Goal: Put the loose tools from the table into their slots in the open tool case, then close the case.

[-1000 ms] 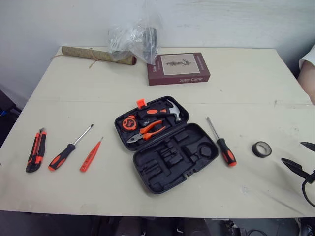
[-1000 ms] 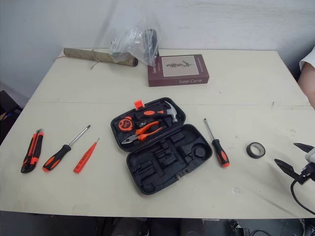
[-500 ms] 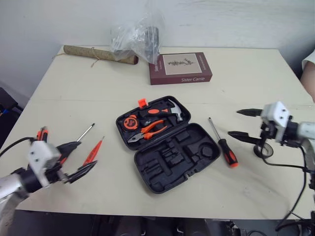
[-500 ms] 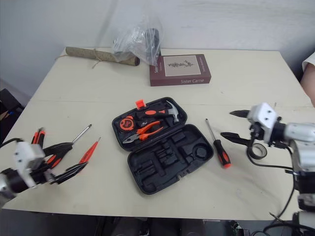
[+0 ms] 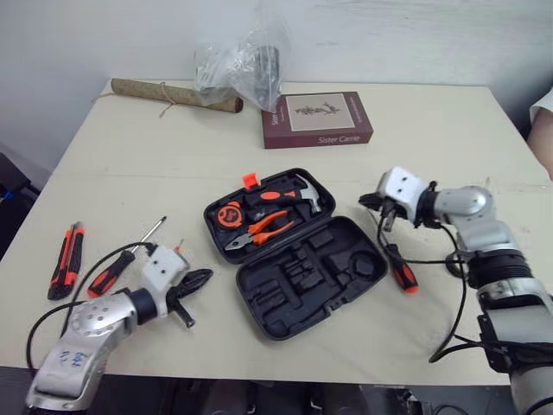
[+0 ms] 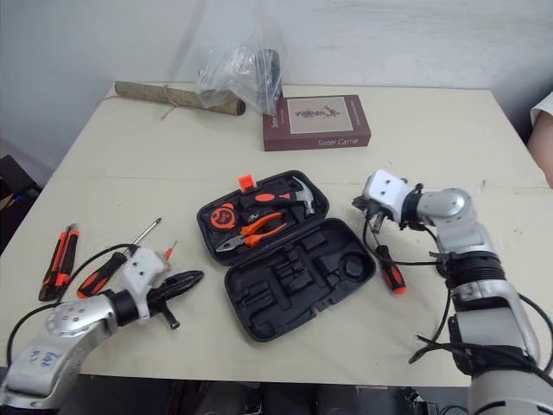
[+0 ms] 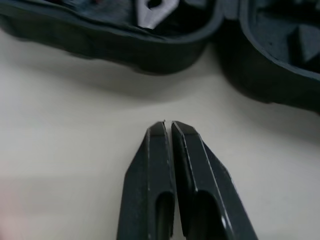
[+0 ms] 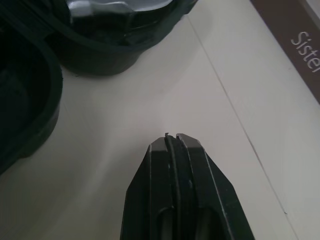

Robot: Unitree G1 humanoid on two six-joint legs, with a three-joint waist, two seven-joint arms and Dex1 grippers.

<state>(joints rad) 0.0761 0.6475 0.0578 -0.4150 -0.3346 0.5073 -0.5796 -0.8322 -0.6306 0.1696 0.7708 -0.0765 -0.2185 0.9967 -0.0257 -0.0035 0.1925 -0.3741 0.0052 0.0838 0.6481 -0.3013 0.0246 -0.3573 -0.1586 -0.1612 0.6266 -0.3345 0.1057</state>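
Note:
The open black tool case (image 5: 294,251) lies mid-table, with a hammer (image 5: 298,188), pliers (image 5: 259,232) and a tape measure (image 5: 228,214) in its far half. My left gripper (image 5: 200,278) is shut and empty, low over the table just left of the case, pointing at the case wall (image 7: 150,55). Behind it lie a black-and-orange screwdriver (image 5: 117,268) and a utility knife (image 5: 66,259); the tip of an orange tester (image 6: 168,251) peeks out. My right gripper (image 5: 367,201) is shut and empty, beside the case's right rim near the hammer, above another screwdriver (image 5: 397,266).
A maroon book (image 5: 316,119), a crumpled plastic bag (image 5: 242,65) and a rolled tube tied with string (image 5: 173,95) sit at the table's far side. A person's arm (image 5: 544,121) shows at the right edge. Cables trail from both arms over the table.
Both arms have swung inward to the case's two sides. Both grippers, open half a second ago, are now shut on nothing.

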